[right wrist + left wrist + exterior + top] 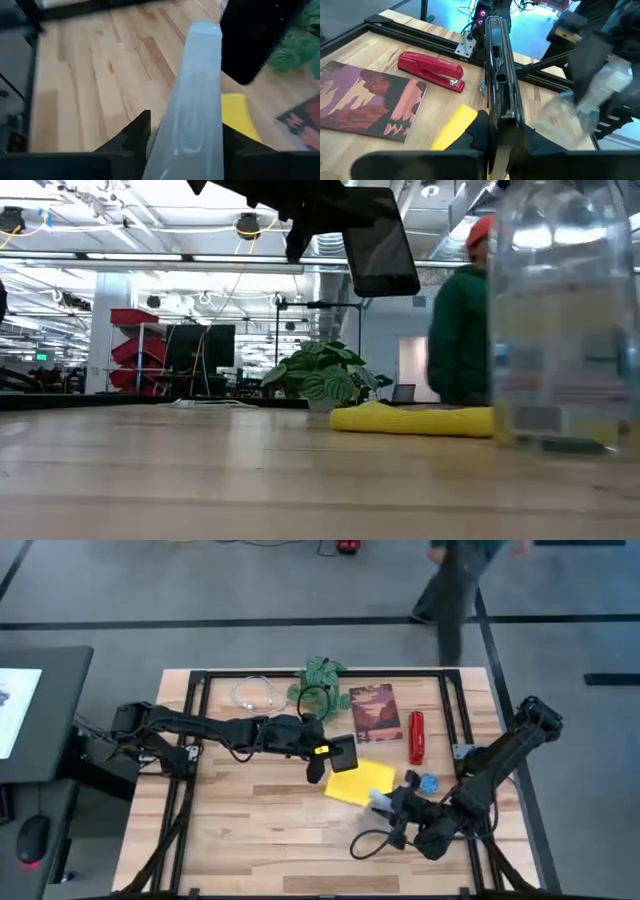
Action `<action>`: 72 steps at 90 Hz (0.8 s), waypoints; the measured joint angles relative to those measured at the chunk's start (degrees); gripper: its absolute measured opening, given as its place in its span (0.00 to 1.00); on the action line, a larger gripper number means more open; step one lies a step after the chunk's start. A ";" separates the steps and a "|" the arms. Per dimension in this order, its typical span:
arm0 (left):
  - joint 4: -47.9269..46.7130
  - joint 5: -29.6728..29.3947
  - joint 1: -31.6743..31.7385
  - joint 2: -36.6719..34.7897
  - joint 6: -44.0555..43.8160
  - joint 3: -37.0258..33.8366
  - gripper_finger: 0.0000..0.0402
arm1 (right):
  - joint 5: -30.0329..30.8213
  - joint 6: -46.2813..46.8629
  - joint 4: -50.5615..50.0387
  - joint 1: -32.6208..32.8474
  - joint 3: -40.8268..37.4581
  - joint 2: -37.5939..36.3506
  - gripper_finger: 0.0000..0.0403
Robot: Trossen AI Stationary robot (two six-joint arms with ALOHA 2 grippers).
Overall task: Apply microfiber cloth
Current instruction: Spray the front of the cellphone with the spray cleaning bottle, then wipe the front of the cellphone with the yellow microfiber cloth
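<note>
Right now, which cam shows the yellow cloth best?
The high view: the microfiber cloth lies flat on the table, most of its outline visible beside the left pincer holding the phone. The low view shows only its edge; both wrist views catch a partial yellow strip behind held objects.

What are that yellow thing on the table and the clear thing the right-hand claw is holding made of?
The microfiber cloth looks like soft, matte fabric: it lies limp, its edge rumpled in the low view. The bottle in the right gripper seems to be clear, glossy plastic, since the table shows through; glass cannot be ruled out.
</note>
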 joint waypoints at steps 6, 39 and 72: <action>-0.12 0.02 -0.03 0.00 -0.02 0.00 0.03 | 0.00 4.08 -8.05 0.80 2.08 -0.12 0.29; -0.06 0.02 -0.15 0.01 0.07 0.00 0.03 | 0.29 35.42 -33.49 12.90 2.80 -0.26 0.29; -1.10 0.02 -0.15 0.00 -2.54 0.00 0.03 | -10.75 40.21 -38.91 14.70 5.79 -0.67 0.68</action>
